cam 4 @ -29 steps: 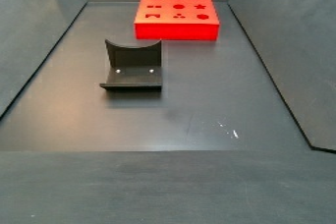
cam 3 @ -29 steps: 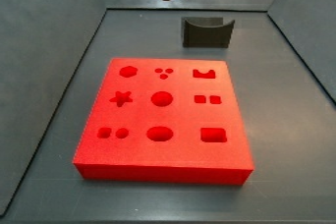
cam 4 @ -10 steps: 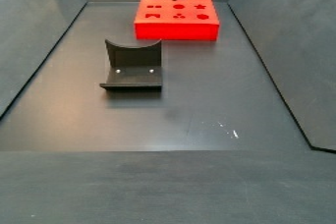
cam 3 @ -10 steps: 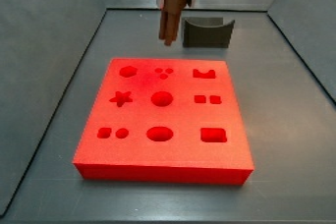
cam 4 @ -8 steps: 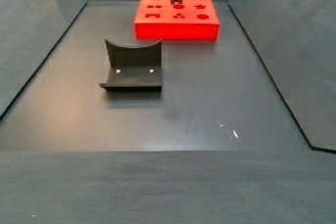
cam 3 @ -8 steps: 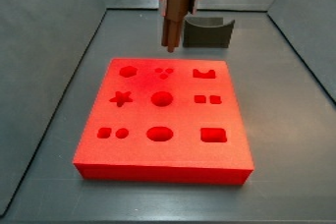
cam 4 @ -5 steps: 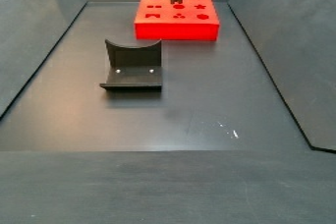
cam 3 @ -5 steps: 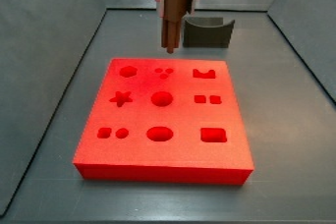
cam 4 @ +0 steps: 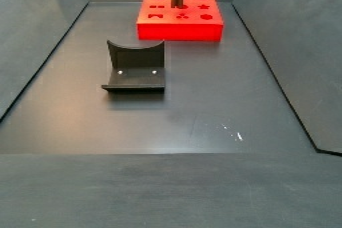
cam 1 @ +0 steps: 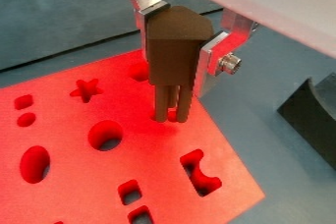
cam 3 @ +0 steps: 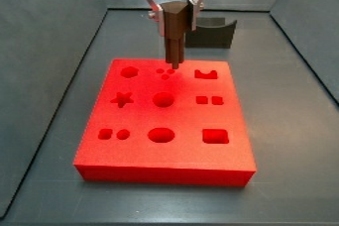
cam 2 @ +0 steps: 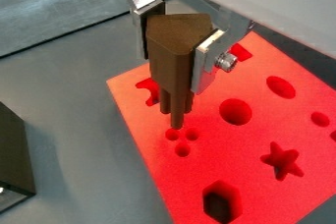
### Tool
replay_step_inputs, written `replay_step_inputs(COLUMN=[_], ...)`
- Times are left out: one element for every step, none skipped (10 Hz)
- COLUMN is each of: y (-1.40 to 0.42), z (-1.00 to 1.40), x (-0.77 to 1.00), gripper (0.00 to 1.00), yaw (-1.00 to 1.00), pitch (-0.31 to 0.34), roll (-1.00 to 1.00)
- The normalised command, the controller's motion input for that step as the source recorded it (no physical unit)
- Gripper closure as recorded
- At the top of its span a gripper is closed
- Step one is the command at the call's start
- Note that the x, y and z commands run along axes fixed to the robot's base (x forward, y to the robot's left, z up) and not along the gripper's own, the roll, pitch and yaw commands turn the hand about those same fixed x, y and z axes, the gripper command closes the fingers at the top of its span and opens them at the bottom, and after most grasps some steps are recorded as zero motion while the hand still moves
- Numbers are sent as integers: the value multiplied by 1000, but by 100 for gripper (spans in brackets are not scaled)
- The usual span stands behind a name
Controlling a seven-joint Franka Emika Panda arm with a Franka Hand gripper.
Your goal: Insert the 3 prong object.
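3 prong object (cam 2: 172, 66) — pinched upright by the gripper (cam 2: 175, 36) — hangs over the red block (cam 3: 165, 119); fixture (cam 4: 135, 68) well apart.

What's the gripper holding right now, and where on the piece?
The gripper holds the 3 prong object by its upper body, prongs down over the red block.

Lab test cell, grey-walled enclosure (cam 4: 54, 62), fixture (cam 4: 134, 68)
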Motion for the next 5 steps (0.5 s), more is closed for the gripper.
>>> replay_step_inputs(y=[0, 0, 0, 17, 0], z=[-226, -237, -209, -206, -97], x=[103, 51, 0, 0, 0], gripper=[100, 100, 100, 100, 100], yaw=[-420, -443, -329, -286, -169], pitch=[293, 367, 344, 387, 431], roll=[199, 144, 21, -33, -131])
